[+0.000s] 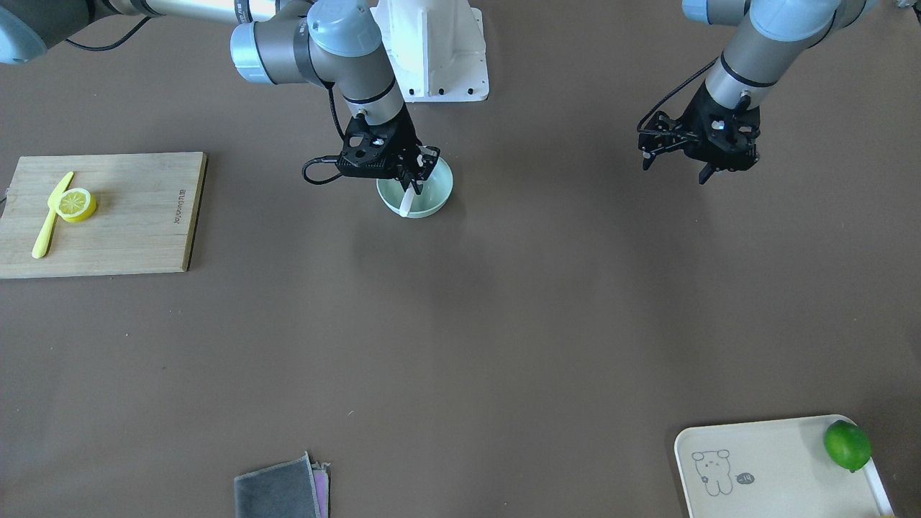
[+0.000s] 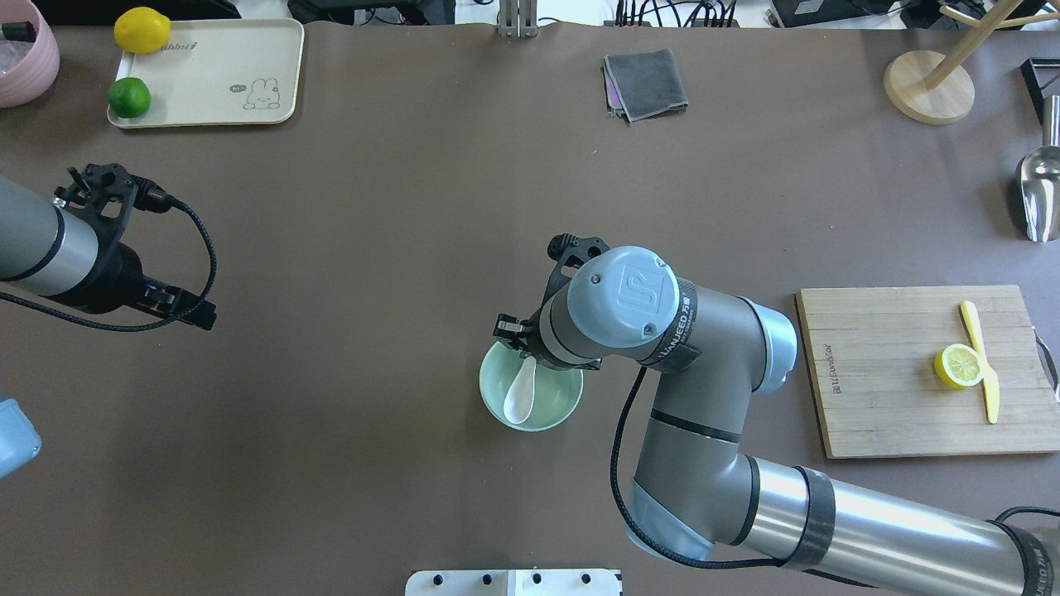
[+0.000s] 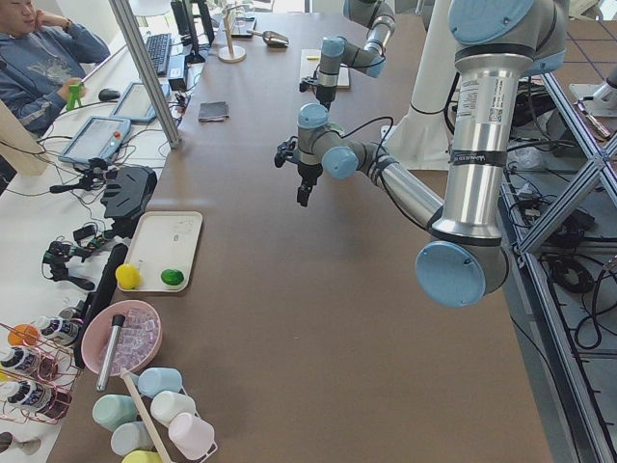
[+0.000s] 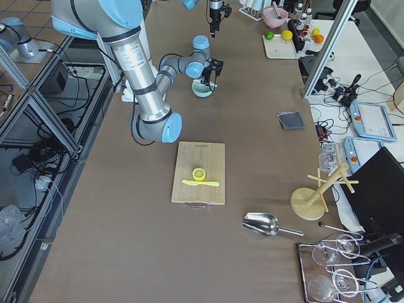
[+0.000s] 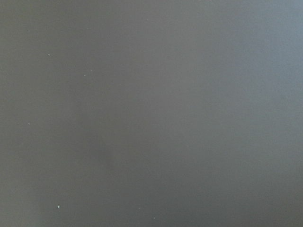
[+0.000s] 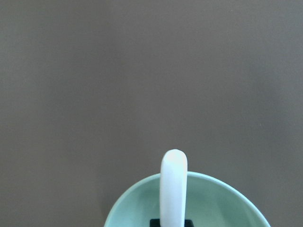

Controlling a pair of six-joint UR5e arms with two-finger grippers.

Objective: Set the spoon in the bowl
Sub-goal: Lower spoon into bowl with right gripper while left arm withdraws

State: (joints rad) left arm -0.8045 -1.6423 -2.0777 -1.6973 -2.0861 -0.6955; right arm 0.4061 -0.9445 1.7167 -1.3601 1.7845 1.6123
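Note:
The pale mint-green bowl stands on the brown table near the robot's base; it also shows in the overhead view and the right wrist view. The white spoon sits tilted in the bowl, scoop low inside and handle end reaching over the rim. My right gripper hangs right over the bowl and looks shut on the spoon. My left gripper is open and empty, held above bare table far from the bowl.
A wooden cutting board carries a lemon half and a yellow knife. A cream tray holds a lime. A folded grey cloth lies at the table's far edge. The white robot base is behind the bowl.

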